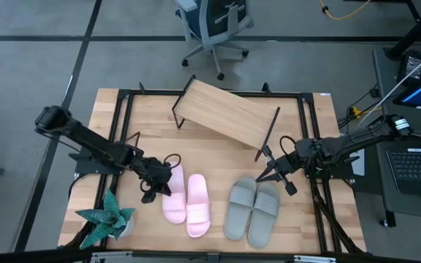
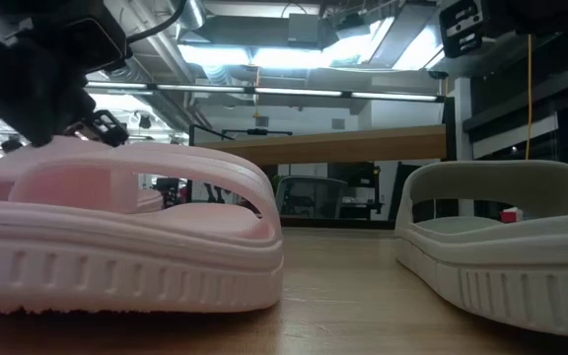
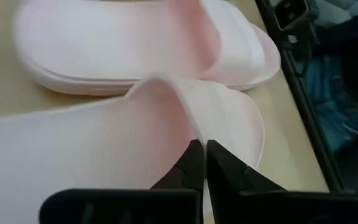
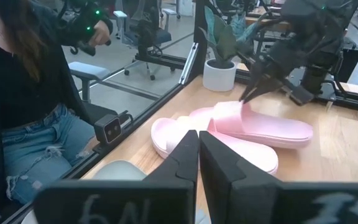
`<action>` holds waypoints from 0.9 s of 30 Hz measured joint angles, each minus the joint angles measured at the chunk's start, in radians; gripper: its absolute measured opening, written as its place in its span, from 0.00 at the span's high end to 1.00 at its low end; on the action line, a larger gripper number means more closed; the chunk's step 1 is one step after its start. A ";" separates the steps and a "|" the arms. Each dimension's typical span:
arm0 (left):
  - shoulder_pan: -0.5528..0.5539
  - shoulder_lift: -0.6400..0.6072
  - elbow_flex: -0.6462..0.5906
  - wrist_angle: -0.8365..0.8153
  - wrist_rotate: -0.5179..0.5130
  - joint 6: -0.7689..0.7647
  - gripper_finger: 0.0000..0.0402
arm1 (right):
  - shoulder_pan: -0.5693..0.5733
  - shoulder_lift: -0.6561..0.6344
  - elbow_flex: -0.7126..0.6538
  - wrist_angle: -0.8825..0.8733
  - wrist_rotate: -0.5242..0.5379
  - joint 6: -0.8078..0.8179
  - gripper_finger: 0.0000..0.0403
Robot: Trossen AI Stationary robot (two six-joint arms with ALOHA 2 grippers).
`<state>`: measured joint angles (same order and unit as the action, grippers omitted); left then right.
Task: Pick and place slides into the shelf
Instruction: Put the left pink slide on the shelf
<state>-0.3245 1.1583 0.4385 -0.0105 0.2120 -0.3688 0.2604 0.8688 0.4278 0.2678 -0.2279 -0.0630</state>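
On the wood table [image 1: 108,117], the left gripper [image 1: 168,177] pinches the left pink slide's [image 1: 172,196] strap. The right gripper [image 1: 276,172] hovers closed, empty, above the grey slides [image 1: 253,210]. The shelf [image 1: 225,113] stands behind. An office chair [image 1: 214,25] stands beyond.

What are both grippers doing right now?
Left gripper: shut on the strap of a pink slide.
Right gripper: shut, empty, above the green slides.

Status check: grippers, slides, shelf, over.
Left gripper shut on pink slide strap. Right gripper shut, empty, above grey-green pair. Shelf bare; nothing blocking.
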 joint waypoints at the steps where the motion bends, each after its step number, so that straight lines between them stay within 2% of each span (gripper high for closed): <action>1: 0.005 -0.011 0.000 -0.010 -0.003 0.008 1.00 | 0.000 0.000 0.000 -0.001 0.000 -0.001 0.96; 6: 0.034 -0.053 0.030 -0.104 -0.003 0.023 1.00 | 0.000 0.000 0.000 -0.002 0.000 -0.001 0.96; 11: 0.052 -0.062 0.167 -0.332 -0.042 0.120 1.00 | 0.000 0.000 0.000 -0.003 0.000 -0.002 0.96; 16: 0.067 -0.062 0.301 -0.479 -0.091 0.220 1.00 | 0.000 0.000 0.000 -0.006 0.000 -0.002 0.96; 27: 0.075 -0.061 0.462 -0.656 -0.203 0.359 1.00 | 0.000 0.000 0.000 -0.020 0.000 -0.003 0.96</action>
<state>-0.2498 1.0969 0.9005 -0.6664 0.0093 -0.0099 0.2604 0.8688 0.4278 0.2481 -0.2279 -0.0662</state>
